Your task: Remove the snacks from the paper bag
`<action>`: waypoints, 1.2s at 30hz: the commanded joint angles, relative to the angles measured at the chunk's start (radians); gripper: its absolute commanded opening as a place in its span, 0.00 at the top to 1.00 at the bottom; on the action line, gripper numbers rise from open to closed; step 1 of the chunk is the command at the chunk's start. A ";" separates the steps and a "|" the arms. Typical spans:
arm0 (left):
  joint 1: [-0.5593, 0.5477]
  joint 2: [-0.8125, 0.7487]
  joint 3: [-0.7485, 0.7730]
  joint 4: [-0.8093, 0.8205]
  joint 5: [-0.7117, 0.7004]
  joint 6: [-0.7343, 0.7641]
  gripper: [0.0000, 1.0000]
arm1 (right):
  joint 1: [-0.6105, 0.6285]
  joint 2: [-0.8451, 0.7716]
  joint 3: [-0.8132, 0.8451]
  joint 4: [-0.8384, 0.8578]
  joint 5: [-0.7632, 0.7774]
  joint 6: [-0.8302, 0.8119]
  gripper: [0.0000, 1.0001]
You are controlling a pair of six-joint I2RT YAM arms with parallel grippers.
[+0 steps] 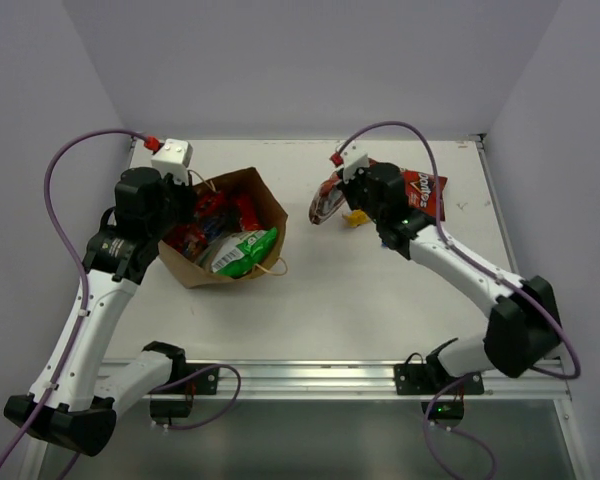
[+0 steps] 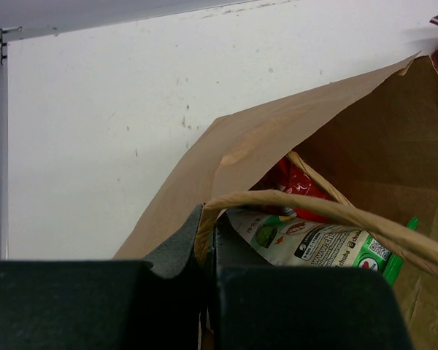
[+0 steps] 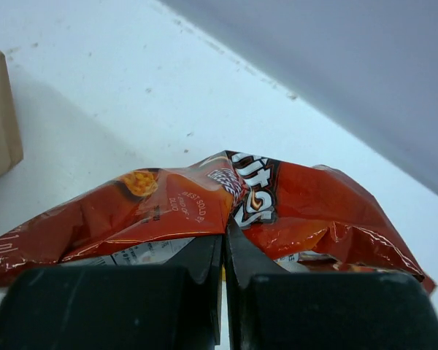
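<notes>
The brown paper bag (image 1: 255, 192) lies open on the left of the table, with a white-green chip bag (image 1: 246, 252) and red candy bags (image 1: 212, 212) inside. My left gripper (image 1: 183, 203) is shut on the bag's rim and twisted handle (image 2: 328, 211); the chip bag (image 2: 314, 244) shows just beyond it. My right gripper (image 1: 346, 190) is shut on a red-orange Doritos bag (image 3: 204, 204), held above the table right of the paper bag. A second Doritos bag (image 1: 424, 190) lies flat behind it. A small yellow wrapper (image 1: 356, 218) lies below the held bag.
The table's back edge meets the wall just beyond both grippers. A purple cable loops over each arm. The metal rail (image 1: 310, 375) runs along the near edge.
</notes>
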 commanded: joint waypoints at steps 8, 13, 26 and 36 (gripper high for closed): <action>-0.005 -0.027 0.017 0.015 0.035 -0.023 1.00 | -0.003 0.406 0.203 0.245 0.011 0.047 0.94; -0.005 -0.033 0.020 0.012 0.046 -0.008 1.00 | -0.007 0.331 0.120 0.127 0.064 0.090 0.64; -0.005 -0.028 0.062 -0.014 0.102 0.002 1.00 | 0.250 -0.137 0.259 -0.233 -0.035 0.349 0.23; -0.005 -0.036 0.060 -0.011 0.095 -0.035 1.00 | 0.497 0.176 0.468 -0.226 0.011 0.859 0.21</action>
